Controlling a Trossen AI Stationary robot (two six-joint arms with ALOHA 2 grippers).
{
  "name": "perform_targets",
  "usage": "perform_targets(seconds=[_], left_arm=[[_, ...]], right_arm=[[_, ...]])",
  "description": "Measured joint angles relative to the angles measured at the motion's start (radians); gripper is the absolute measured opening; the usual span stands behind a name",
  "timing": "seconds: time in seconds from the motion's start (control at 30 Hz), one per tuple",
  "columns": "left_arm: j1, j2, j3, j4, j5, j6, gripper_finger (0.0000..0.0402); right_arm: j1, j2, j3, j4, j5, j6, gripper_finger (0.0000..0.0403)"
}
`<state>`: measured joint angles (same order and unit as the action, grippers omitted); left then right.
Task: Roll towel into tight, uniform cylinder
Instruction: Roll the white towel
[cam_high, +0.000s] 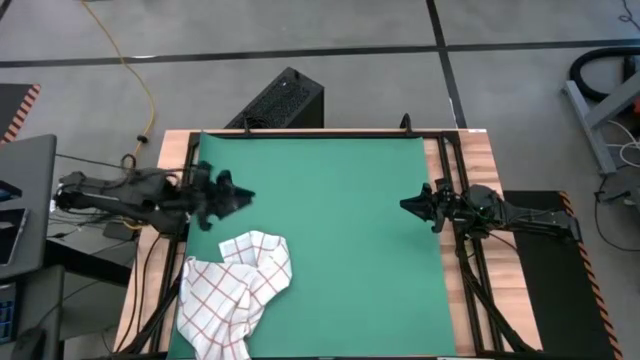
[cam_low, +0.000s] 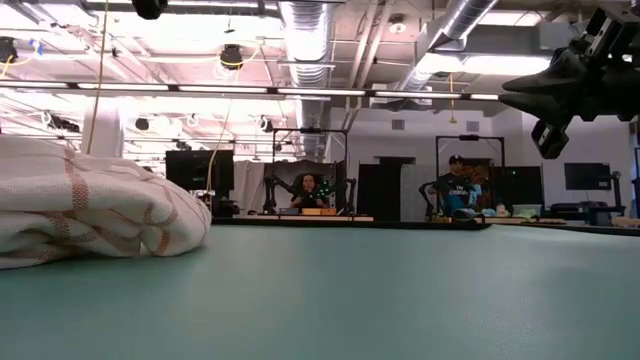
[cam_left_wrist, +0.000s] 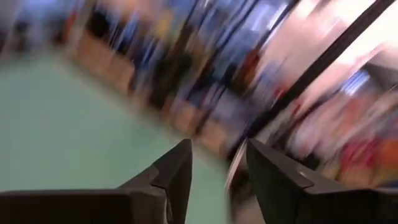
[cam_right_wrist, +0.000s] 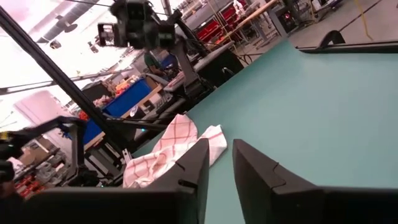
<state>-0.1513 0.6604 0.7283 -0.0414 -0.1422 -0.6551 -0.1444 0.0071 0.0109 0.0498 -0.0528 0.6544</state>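
The towel (cam_high: 238, 290), white with a red grid, lies crumpled in a loose heap on the near left part of the green mat (cam_high: 340, 230). It also shows in the low view (cam_low: 90, 205) and the right wrist view (cam_right_wrist: 174, 152). My left gripper (cam_high: 245, 197) hangs raised over the mat's left side, beyond the towel's far edge. Its fingers are open with nothing between them (cam_left_wrist: 217, 149). My right gripper (cam_high: 405, 205) hovers at the mat's right side, pointing level toward the left, a narrow gap between its fingers (cam_right_wrist: 220, 149), which are bare.
The mat's middle and far part lie bare between the two grippers. A black box (cam_high: 285, 100) stands on the floor beyond the table's far edge. Black frame rails (cam_high: 455, 200) run along the wooden table's left and right sides. People sit in the room behind (cam_low: 458, 190).
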Motion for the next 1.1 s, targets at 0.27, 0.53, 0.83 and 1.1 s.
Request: perform_targets(seconds=[0.27,0.53,0.83,1.1], left_arm=[[-0.005,0.292,0.305,-0.887,-0.020,-0.074,0.0149],[-0.007,0.364,0.146,-1.070,0.041,-0.117,0.0149],[-0.063,0.312,-0.115,-0.903,0.114,-0.175,0.0149],[-0.214,0.315,-0.225,-0.815,0.119,-0.248,0.0149]], right_arm=[[0.000,0.000,0.000,-0.009,0.003,-0.005,0.0103],[0.000,0.000,0.000,-0.010,0.003,-0.007,0.0103],[0.000,0.000,0.000,-0.011,0.003,0.000,0.0103],[0.000,0.000,0.000,-0.011,0.003,0.000,0.0103]])
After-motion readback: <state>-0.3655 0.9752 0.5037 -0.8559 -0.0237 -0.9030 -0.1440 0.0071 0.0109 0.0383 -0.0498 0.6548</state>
